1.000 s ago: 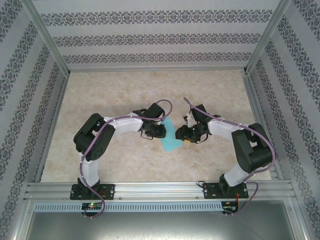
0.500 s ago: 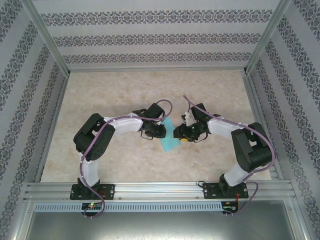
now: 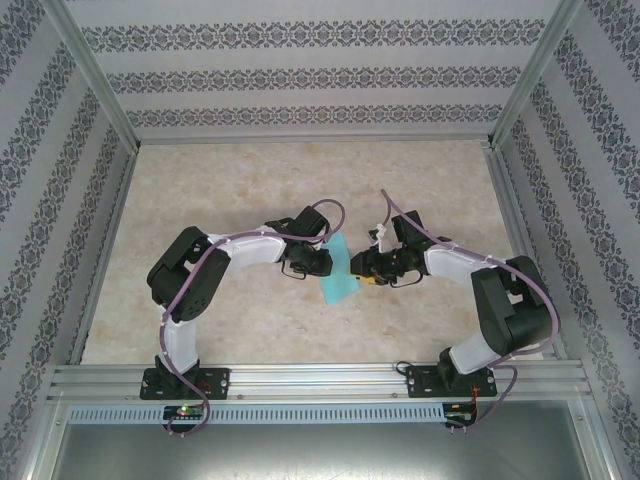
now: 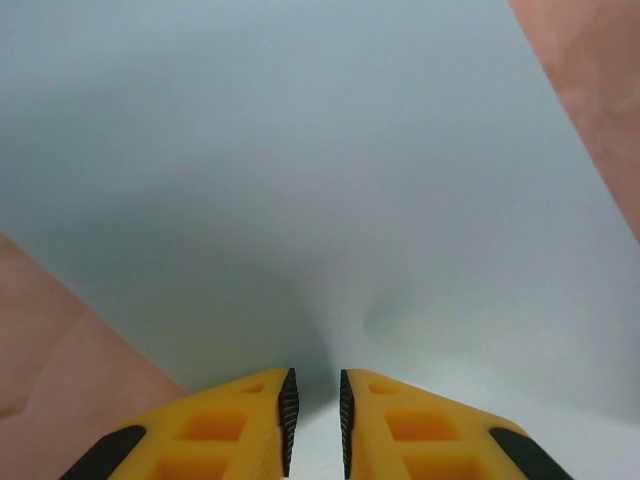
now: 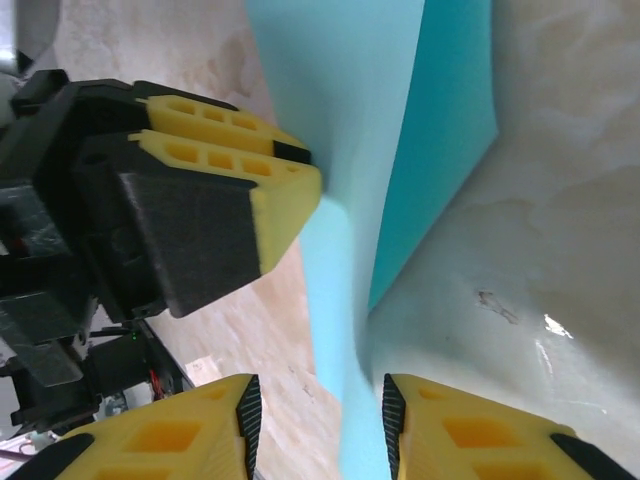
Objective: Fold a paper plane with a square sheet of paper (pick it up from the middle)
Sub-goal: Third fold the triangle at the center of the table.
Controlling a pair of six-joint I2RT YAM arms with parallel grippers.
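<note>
**Two grippers at one sheet: early fold stage**

At the middle of the table (image 3: 250,190), between the arms, the square sheet of paper (image 3: 338,278) is raised and bent along its length. The right wrist view shows one lighter face and one darker. From the left, the left gripper (image 4: 313,385) is clenched on the sheet. From the right, the right gripper (image 5: 322,395) straddles it, jaws apart, not yet pinching.

Judgement: pick-up done and the centre crease at most begun. Nose folds and wings remain; no dart shape yet.

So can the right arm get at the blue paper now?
Probably yes. The paper sits between the right arm's open jaws, with nothing in the way. The left arm pinches the paper's other side, so it should stay put.
</note>
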